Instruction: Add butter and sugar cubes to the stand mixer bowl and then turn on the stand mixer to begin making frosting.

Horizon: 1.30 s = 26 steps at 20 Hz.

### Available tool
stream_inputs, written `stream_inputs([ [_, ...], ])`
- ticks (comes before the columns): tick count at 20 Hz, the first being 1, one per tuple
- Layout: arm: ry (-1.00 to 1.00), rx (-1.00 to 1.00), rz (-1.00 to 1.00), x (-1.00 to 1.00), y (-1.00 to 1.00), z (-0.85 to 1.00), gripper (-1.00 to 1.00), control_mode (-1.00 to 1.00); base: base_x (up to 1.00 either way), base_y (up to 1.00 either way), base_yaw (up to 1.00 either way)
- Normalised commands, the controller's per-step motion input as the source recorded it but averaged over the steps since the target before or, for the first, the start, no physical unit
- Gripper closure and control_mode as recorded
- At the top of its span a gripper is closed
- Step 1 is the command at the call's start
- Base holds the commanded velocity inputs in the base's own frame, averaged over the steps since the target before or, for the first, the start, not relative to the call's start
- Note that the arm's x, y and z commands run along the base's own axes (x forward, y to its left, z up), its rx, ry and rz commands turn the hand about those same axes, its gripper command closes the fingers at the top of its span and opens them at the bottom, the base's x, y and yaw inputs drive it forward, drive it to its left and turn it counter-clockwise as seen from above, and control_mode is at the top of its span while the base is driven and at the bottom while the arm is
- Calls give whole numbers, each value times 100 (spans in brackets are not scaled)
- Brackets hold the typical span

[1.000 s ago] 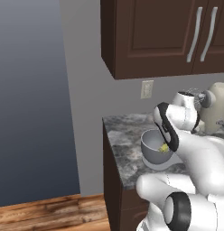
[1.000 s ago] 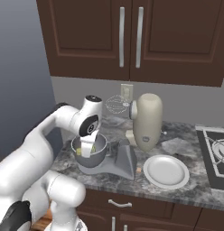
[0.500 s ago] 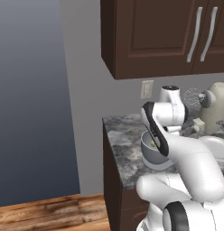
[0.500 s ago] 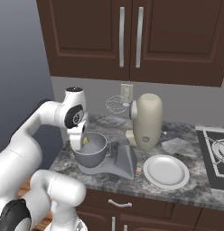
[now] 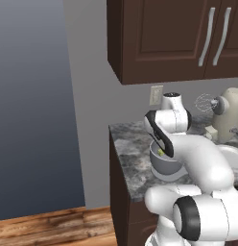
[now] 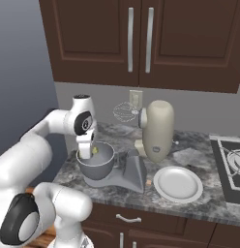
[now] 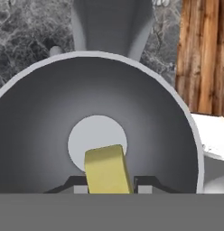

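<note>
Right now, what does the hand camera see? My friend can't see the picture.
A yellow butter block sits between the gripper fingertips, above the inside of a round grey bowl. Speckled counter lies beyond the bowl's rim.

Counter: grey speckled stone over dark cabinets. Bears stand mixer with flat grey base, stand mixer bowl seated on base at left, white plate just right, stovetop at far right.

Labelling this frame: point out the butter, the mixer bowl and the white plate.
butter (image 7: 107, 169): hand view, yellow top face, between the fingertips.
stand mixer bowl (image 6: 103, 160): right base view, grey outer wall.
white plate (image 6: 178, 184): right base view, flat centre.
</note>
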Motion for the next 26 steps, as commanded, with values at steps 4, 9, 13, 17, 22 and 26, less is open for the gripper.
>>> stream_inputs([
  [4,0,0,3,1,-20,-26,100,-100,0,0,0],
  [9,0,0,1,3,-7,-24,100,-100,0,0,0],
  [13,1,0,0,7,0,-25,100,-100,0,0,0],
  [17,4,-1,0,10,0,-29,-100,-100,0,0,0],
  [22,0,0,0,0,0,-20,-100,-100,0,0,0],
  [26,-1,0,0,-5,4,-1,-100,-100,0,0,0],
])
